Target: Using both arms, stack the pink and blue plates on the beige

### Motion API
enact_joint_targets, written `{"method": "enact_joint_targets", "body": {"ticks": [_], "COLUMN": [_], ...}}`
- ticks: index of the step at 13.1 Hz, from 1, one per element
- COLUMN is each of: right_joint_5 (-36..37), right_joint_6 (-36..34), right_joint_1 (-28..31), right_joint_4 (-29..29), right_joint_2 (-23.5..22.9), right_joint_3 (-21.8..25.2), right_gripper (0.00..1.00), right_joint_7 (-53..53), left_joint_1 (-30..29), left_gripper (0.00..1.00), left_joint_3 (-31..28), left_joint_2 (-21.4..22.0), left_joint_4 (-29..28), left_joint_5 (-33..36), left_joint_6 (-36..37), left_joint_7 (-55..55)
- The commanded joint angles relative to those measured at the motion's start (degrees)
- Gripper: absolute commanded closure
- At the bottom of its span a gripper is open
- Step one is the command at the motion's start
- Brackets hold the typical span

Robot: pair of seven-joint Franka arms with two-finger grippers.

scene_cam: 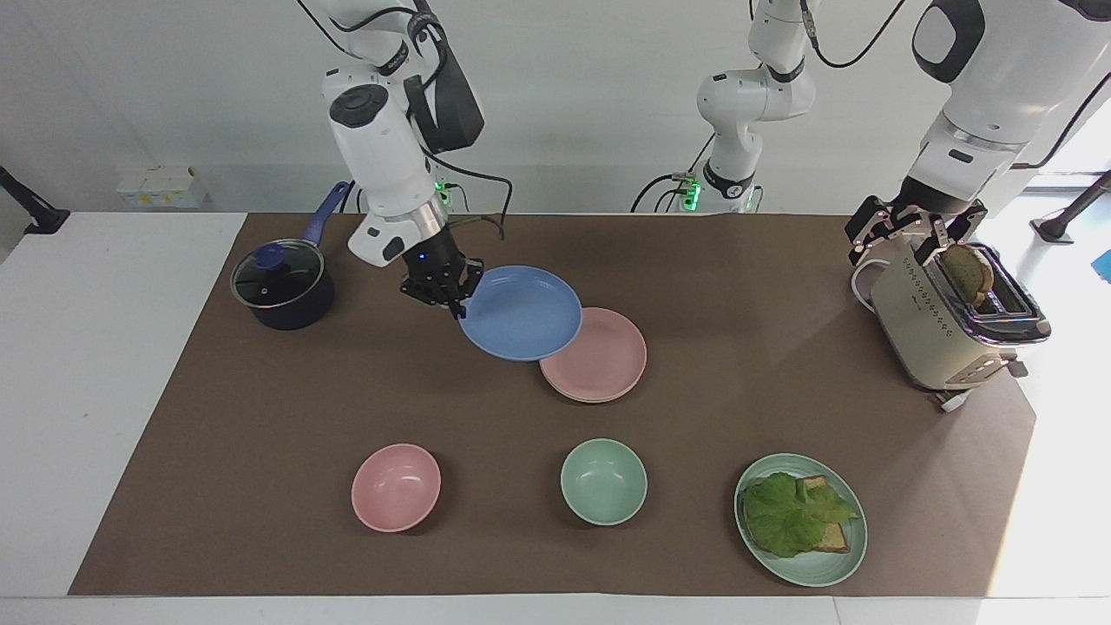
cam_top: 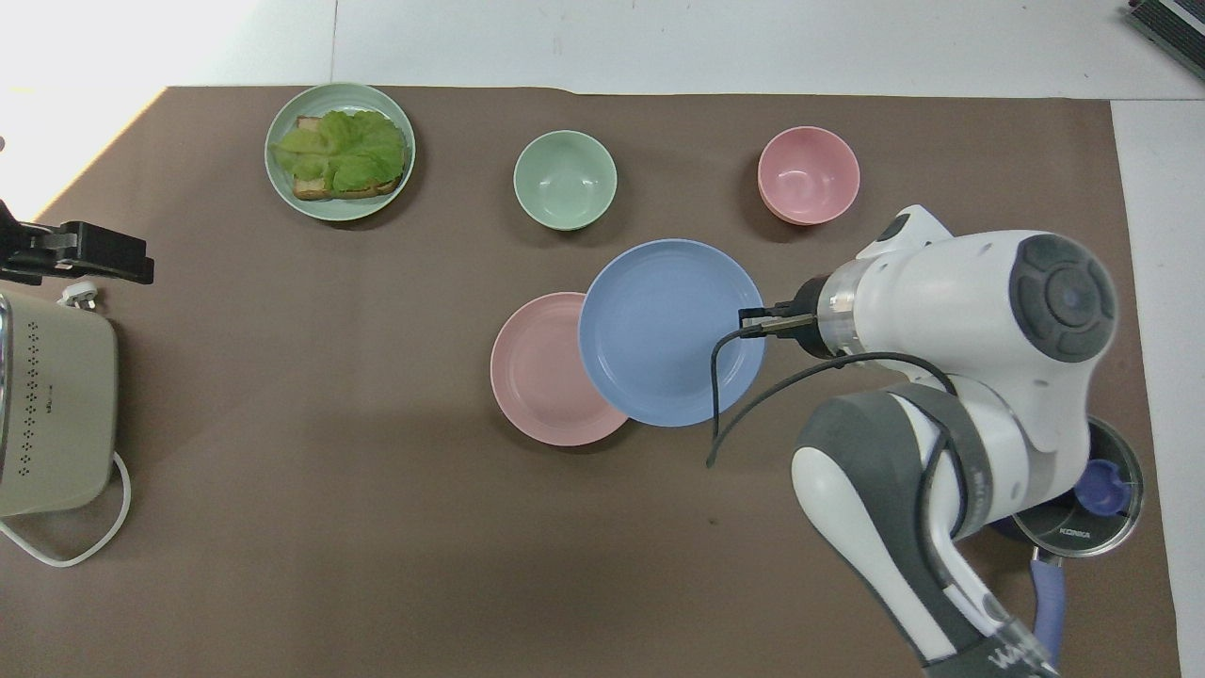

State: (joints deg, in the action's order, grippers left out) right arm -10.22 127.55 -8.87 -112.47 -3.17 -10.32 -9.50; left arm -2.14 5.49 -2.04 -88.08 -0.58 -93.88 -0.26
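Observation:
My right gripper (scene_cam: 451, 301) (cam_top: 753, 326) is shut on the rim of the blue plate (scene_cam: 521, 312) (cam_top: 668, 330) and holds it in the air. The plate hangs nearly level and overlaps the edge of the pink plate (scene_cam: 603, 365) (cam_top: 537, 377), which lies on the brown mat mid-table. A thin second rim shows under the pink plate; the beige plate itself is hidden. My left gripper (scene_cam: 907, 233) (cam_top: 85, 254) waits open over the toaster (scene_cam: 937, 330) (cam_top: 52, 414), beside the slice of toast (scene_cam: 968, 273) sticking out of it.
A dark pot with a glass lid (scene_cam: 282, 286) (cam_top: 1083, 508) stands at the right arm's end. Farther from the robots sit a pink bowl (scene_cam: 396, 486) (cam_top: 808, 174), a green bowl (scene_cam: 603, 481) (cam_top: 565, 179) and a green plate (scene_cam: 816, 569) (cam_top: 282, 193) with bread and lettuce.

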Motion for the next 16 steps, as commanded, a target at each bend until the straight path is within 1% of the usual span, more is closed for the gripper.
{"method": "enact_joint_targets", "body": {"ticks": [1, 3, 4, 8, 10, 12, 13, 14, 15, 16], "right_joint_5": [-1.2, -0.9, -0.6, -0.4, -0.6, -0.6, -0.5, -0.5, -0.4, -0.3], "right_joint_6": [2.3, 5.1, 6.5, 8.7, 9.2, 13.6, 14.0, 14.4, 14.7, 14.7], "right_joint_1": [-0.7, -3.9, -4.0, -6.0, -8.2, -9.5, -9.4, -9.4, -9.4, -9.4], "right_joint_4": [2.8, 2.3, 2.2, 1.3, 1.0, -0.5, -0.6, -0.6, -0.5, -0.5], "right_joint_2": [-4.0, -7.1, -8.4, -10.3, -11.9, -12.9, -13.0, -13.3, -13.8, -13.9], "right_joint_3": [0.0, 0.0, 0.0, 0.0, 0.0, 0.0, 0.0, 0.0, 0.0, 0.0], "right_gripper": [1.00, 1.00, 1.00, 1.00, 1.00, 1.00, 0.99, 0.96, 0.88, 0.61], "right_joint_7": [-2.3, -2.4, -2.5, -4.0, -4.5, -4.1, -3.7, -3.2, -2.7, -2.5], "left_joint_1": [-0.2, -0.2, -0.2, -0.2, -0.2, -0.2, -0.2, -0.2, -0.2, -0.2], "left_gripper": [0.00, 0.00, 0.00, 0.00, 0.00, 0.00, 0.00, 0.00, 0.00, 0.00], "left_joint_3": [0.2, 0.2, 0.2, 0.2, 0.2, 0.2, 0.2, 0.2, 0.2, 0.2], "left_joint_2": [0.4, 0.4, 0.4, 0.4, 0.4, 0.4, 0.4, 0.4, 0.4, 0.4], "left_joint_4": [-0.3, -0.3, -0.2, -0.3, -0.3, -0.3, -0.3, -0.3, -0.3, -0.3], "left_joint_5": [1.1, 1.1, 1.1, 1.1, 1.1, 1.1, 1.1, 1.1, 1.1, 1.1], "left_joint_6": [0.5, 0.5, 0.5, 0.5, 0.5, 0.5, 0.5, 0.5, 0.5, 0.5], "left_joint_7": [0.6, 0.6, 0.6, 0.6, 0.6, 0.6, 0.6, 0.6, 0.6, 0.6]}}
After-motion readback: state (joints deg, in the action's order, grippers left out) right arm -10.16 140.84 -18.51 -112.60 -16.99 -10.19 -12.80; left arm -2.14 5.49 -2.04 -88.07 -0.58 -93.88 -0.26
